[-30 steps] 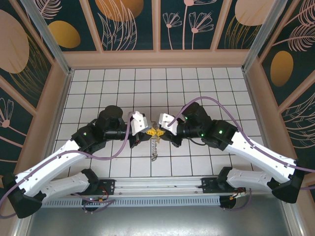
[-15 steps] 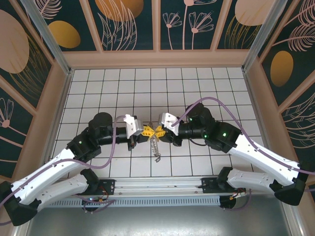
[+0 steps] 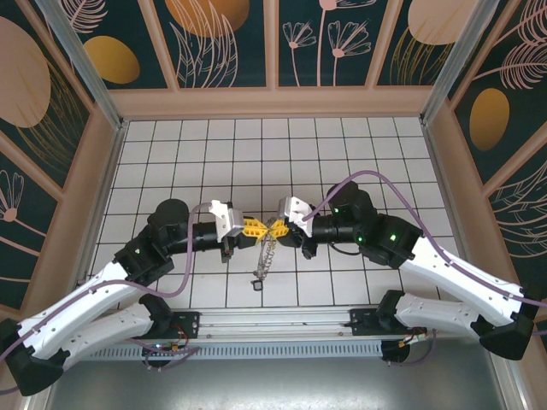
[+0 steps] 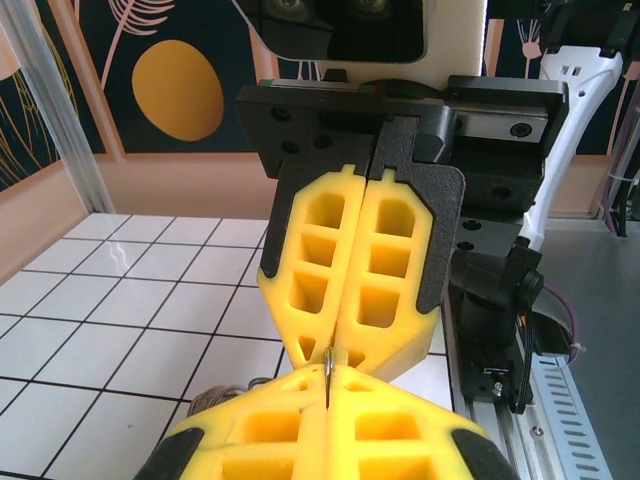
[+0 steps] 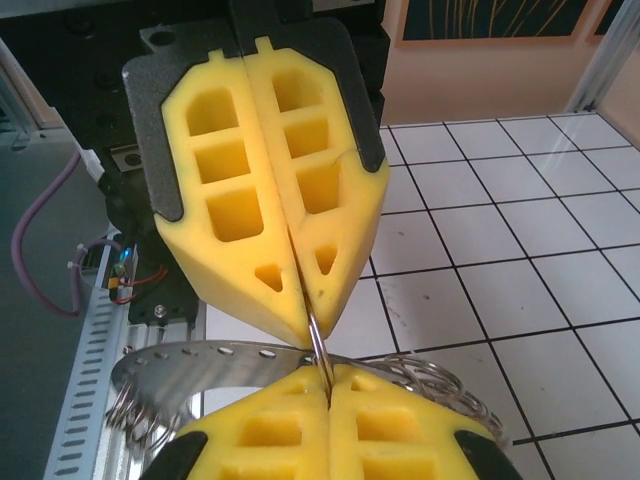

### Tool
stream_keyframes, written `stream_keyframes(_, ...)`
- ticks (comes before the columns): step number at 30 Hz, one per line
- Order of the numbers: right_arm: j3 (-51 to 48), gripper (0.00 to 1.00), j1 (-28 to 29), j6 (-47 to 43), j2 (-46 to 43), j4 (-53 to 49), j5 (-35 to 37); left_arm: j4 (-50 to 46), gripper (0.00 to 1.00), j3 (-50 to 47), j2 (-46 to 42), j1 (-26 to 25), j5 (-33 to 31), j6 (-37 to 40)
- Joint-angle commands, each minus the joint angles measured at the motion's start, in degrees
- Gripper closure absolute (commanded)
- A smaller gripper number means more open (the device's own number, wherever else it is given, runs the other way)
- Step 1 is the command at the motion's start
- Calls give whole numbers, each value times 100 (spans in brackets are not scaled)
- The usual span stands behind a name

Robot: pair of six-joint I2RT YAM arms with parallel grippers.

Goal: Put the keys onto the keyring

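My left gripper (image 3: pixel 259 228) and right gripper (image 3: pixel 275 229) meet tip to tip above the middle of the tiled floor, both shut. Between them they pinch the keyring (image 5: pixel 319 348), a thin metal loop seen edge-on, also showing as a sliver of keyring (image 4: pixel 328 365) in the left wrist view. The keys (image 3: pixel 264 256) hang from it as a slim grey chain down to the floor tiles. In the right wrist view my right gripper (image 5: pixel 328 392) faces the left one's yellow fingers (image 5: pixel 250 210). The left gripper (image 4: pixel 328 395) faces the right fingers (image 4: pixel 330 270).
A curved perforated metal strip (image 5: pixel 200 358) and a bunch of wire loops (image 5: pixel 445 385) hang just under the pinch point. The white tiled floor (image 3: pixel 214 154) is walled by wooden panels (image 3: pixel 273 101). A rail (image 3: pixel 273 323) runs along the near edge.
The left arm has risen a little and its elbow drawn leftward. The fingertips stay together on the ring. The dangling keys now hang lower and a little to the left.
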Motion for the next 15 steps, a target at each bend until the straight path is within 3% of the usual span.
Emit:
stream_keyframes(1,-136,100,14,70,-49,51,73,621,100,12,-214,-11,79,-106)
stream_keyframes(7,-234,87,20,137,-60,175,86,786,100,-54,-260,-13,111,-142)
stream_keyframes(13,-249,87,16,155,-57,209,110,786,100,-60,-264,-12,115,-110)
stream_keyframes(15,-246,93,11,156,-62,219,121,808,100,-72,-278,-11,120,-113)
